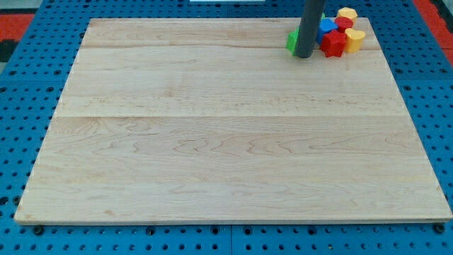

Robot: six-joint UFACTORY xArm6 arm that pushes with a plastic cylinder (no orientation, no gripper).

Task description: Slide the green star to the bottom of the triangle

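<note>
My tip [304,54] stands at the view's top right, on the left side of a tight cluster of blocks. A green block [291,41], largely hidden by the rod, shows just left of the rod; its shape cannot be made out. Right of the rod lie a blue block [328,26], a red block [333,44], a smaller red block [344,23], and two yellow blocks [347,13] [354,39]. Which one is the triangle cannot be told. The tip touches or nearly touches the green block.
The blocks lie on a light wooden board [226,127], close to its top right corner. Around the board is a blue perforated surface [21,85].
</note>
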